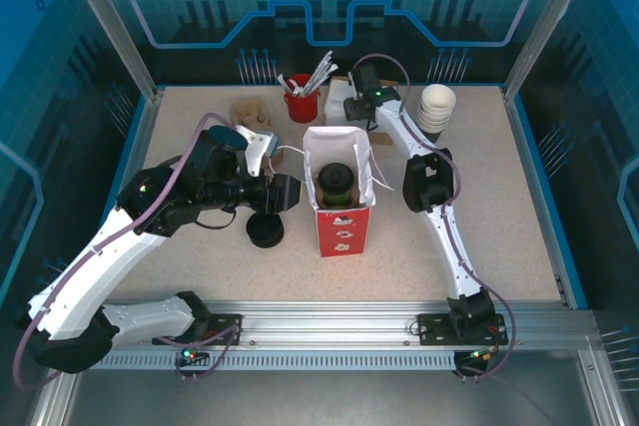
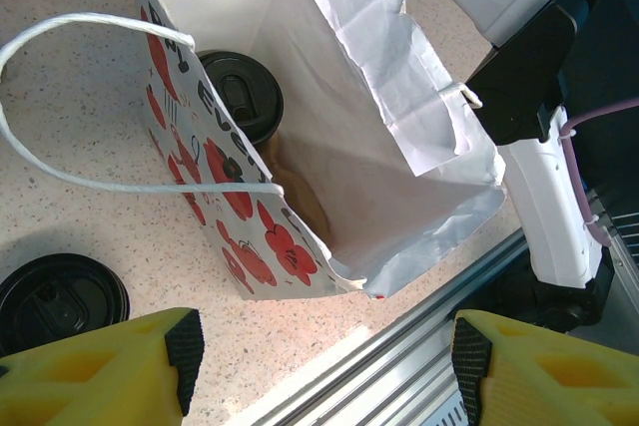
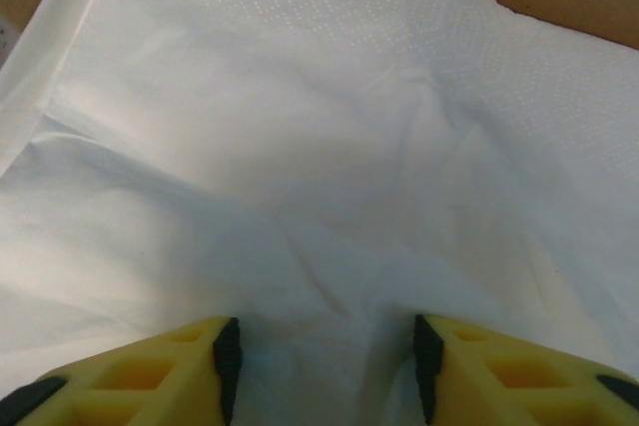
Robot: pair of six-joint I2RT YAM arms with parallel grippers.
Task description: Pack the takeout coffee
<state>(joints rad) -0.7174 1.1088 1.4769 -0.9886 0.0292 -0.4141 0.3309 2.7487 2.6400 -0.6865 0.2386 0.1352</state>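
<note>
My left pincer (image 2: 319, 361) hangs released just left of the bag (image 1: 344, 221), with bare tabletop (image 1: 499, 226) to the bag's right. My right pincer (image 3: 321, 346), spread, hovers over white paper (image 3: 300, 147) far behind the bag. One coffee (image 1: 335, 185) stands inside the one bag; one lid stack (image 1: 265, 231) near-left, one cup stack (image 1: 436, 107) far-right.

A: What sort of place is this?
B: A robotics lab cell: aluminium frame posts (image 1: 105, 17) and blue printed panels (image 1: 329, 7) wall in the speckled counter (image 1: 509, 216) around the right gripper (image 3: 321, 356), and the arms (image 1: 444, 241) are bolted to a metal rail (image 1: 329, 322)
</note>
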